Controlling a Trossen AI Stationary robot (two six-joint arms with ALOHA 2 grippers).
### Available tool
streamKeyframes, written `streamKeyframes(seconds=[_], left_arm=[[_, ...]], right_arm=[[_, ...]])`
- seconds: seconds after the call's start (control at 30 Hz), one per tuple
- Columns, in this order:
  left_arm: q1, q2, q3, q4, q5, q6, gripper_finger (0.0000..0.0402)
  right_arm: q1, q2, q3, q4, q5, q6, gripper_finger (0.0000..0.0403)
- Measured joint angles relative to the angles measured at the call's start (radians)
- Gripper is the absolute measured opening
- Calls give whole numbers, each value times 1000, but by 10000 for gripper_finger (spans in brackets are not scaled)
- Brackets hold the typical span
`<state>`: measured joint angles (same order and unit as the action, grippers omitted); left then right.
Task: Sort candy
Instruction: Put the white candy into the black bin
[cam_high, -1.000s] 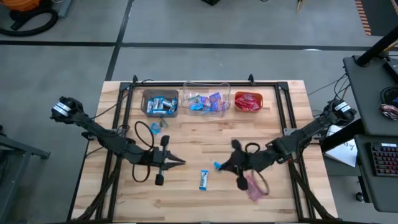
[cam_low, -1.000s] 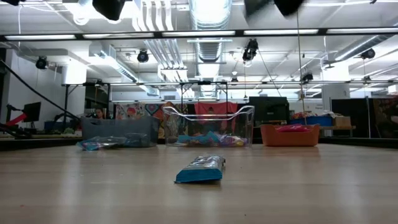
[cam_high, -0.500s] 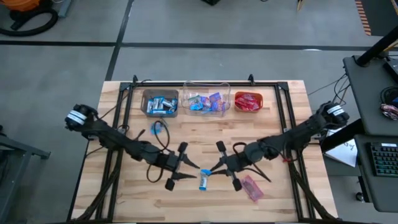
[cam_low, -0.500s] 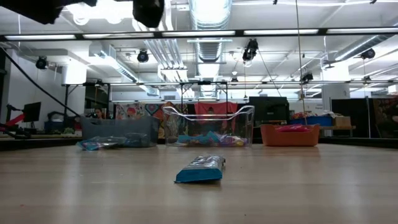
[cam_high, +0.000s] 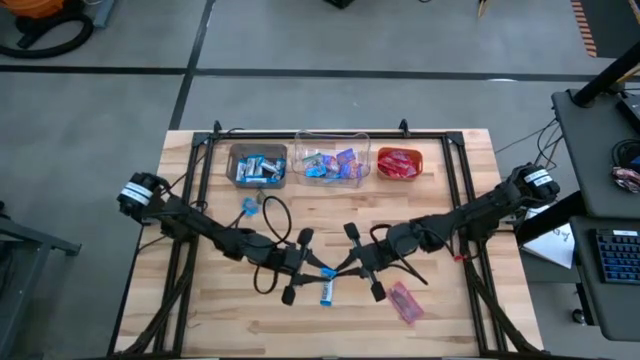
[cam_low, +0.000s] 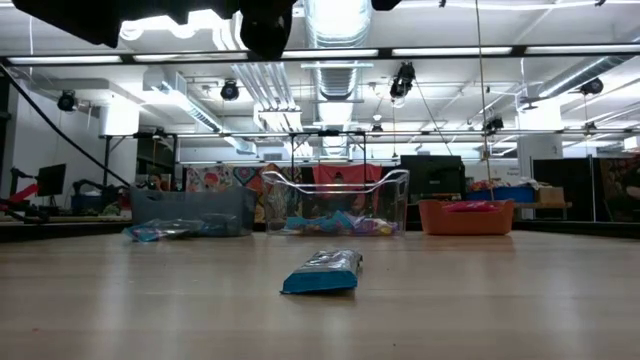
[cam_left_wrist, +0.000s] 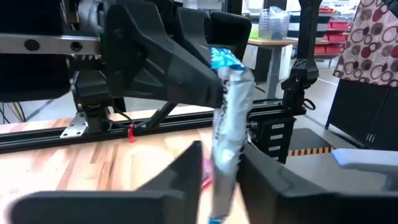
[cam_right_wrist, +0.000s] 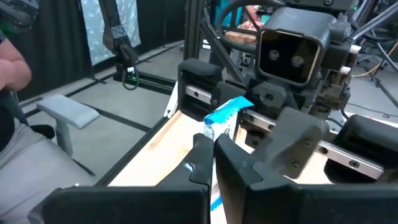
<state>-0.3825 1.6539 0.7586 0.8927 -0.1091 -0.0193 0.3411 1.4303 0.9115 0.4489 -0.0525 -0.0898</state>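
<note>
Holding item: my right gripper (cam_high: 340, 270), fingers clenched on the blue end of a blue-and-white candy (cam_left_wrist: 229, 112), mid-table, off the wood.
Left gripper (cam_high: 314, 268): nose to nose with the right; I see its fingers (cam_left_wrist: 186, 171) spread, flanking the wrapper with a gap on one side.
Loose stock: second blue-and-white candy (cam_high: 326, 292) flat on the table (cam_high: 450, 200) just below the grippers; pink candy (cam_high: 405, 302) near the right arm.
</note>
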Motion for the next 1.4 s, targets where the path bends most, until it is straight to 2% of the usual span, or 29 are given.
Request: streamKeyframes(seconds=[0.1, 0.13, 0.27, 0.4, 0.5, 0.6, 0.77, 0.83, 0.97, 1.1, 1.3, 1.4], left_arm=[[9, 0, 0, -10, 9, -15, 23], [16, -1, 0, -13, 21, -35, 14], [43, -15, 0, -42, 69, -91, 18], [60, -63, 0, -156, 67, -94, 7], [84, -133, 0, -304, 53, -94, 6], [118, -222, 0, -523, -17, -82, 6], [203, -379, 0, -942, -229, -68, 6], [249, -438, 0, -1088, -294, -68, 6], [362, -529, 12, -1309, -344, -40, 6], [514, -560, 42, -1484, -398, 41, 6], [777, -534, 37, -1547, -399, 224, 11], [876, -497, 34, -1547, -399, 269, 12]], right_arm=[[-4, 0, 0, -4, 0, 2, 10], [-4, 0, 0, -5, 0, 1, 13], [-12, -14, 0, -14, 16, 11, 44], [-15, -69, 0, -74, 129, 13, 97], [-14, -114, 2, -157, 268, 51, 137], [-15, -154, 2, -246, 404, 103, 171], [-15, -180, 2, -360, 512, 198, 201], [-15, -173, 2, -380, 518, 222, 204], [-15, -143, 2, -392, 525, 258, 205], [-15, -101, 2, -386, 525, 272, 206], [-15, -55, 2, -387, 525, 306, 206], [-15, -53, 2, -392, 525, 327, 206]])
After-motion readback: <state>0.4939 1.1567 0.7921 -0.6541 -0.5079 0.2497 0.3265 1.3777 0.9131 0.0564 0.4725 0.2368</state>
